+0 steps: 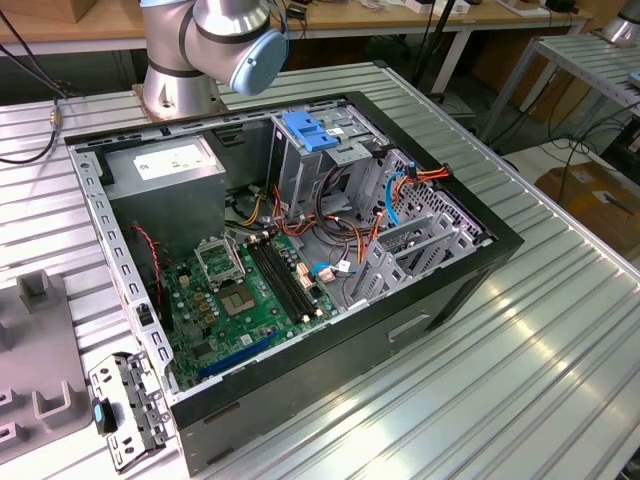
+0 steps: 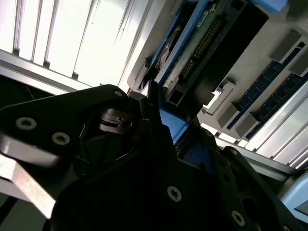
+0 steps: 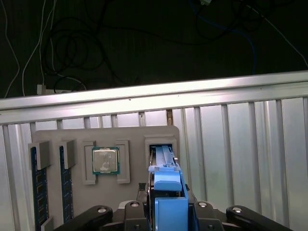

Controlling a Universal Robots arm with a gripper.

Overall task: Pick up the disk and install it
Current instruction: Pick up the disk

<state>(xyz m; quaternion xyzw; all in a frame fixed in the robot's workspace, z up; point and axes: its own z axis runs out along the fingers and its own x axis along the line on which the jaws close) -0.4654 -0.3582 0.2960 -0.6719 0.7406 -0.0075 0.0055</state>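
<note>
Aluminium slatted table (image 1: 520,340) noted in exterior view; open computer case (image 1: 300,385) laid on it, motherboard (image 1: 250,290) exposed. Grey parts tray (image 3: 130,137) seen in first wrist view, near table edge. Standing on edge, disk (image 3: 165,161) is set with far end in tray slot, blue rails on both flanks. It is clamped by gripper (image 3: 169,214), jaws drawn narrow against those rails. Processor chip (image 3: 105,160) and memory modules (image 3: 34,187) lodged in neighbouring tray pockets.
</note>
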